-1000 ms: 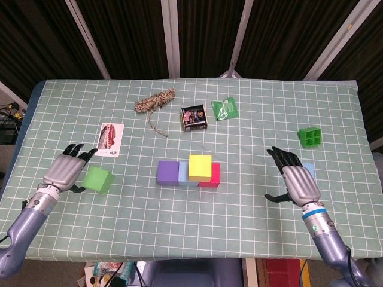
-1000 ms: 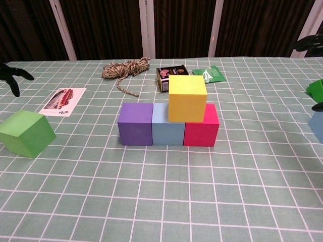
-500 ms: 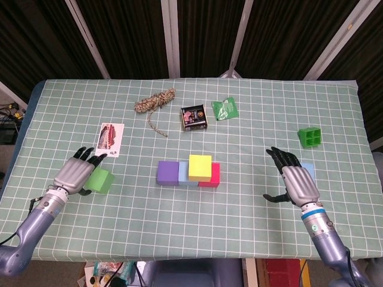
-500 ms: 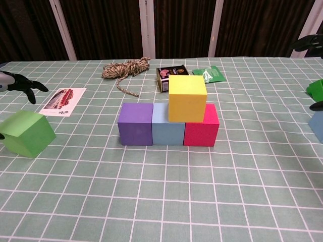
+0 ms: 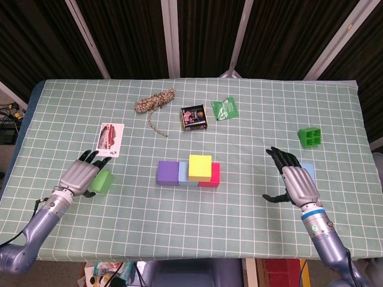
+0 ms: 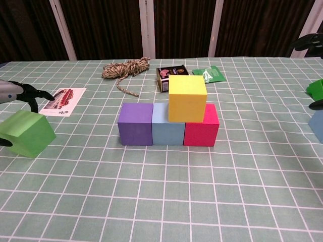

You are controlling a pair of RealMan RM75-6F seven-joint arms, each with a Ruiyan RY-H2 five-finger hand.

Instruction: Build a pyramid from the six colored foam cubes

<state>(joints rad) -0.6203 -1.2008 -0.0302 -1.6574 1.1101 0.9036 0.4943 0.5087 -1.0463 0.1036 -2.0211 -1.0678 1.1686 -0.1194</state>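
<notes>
A purple cube [image 5: 167, 173], a light blue cube [image 5: 185, 177] and a red cube [image 5: 213, 176] stand in a row at the table's middle. A yellow cube [image 5: 200, 167] sits on top, over the blue and red ones. The same stack shows in the chest view, topped by the yellow cube [image 6: 187, 98]. A green cube [image 5: 104, 181] lies tilted at the left. My left hand [image 5: 82, 176] reaches over it with fingers spread, thumb at its near side, not clearly gripping. My right hand [image 5: 295, 182] is open beside a second light blue cube [image 5: 309, 169], which it partly hides.
At the back lie a twine bundle [image 5: 157, 100], a small black box [image 5: 194, 118] and a green packet [image 5: 225, 109]. A printed card [image 5: 109, 139] lies just beyond my left hand. A green four-cell block [image 5: 310, 137] sits behind my right hand.
My left hand has moved right and down until its fingers lie over the green cube. The right hand and the stack have not moved.
</notes>
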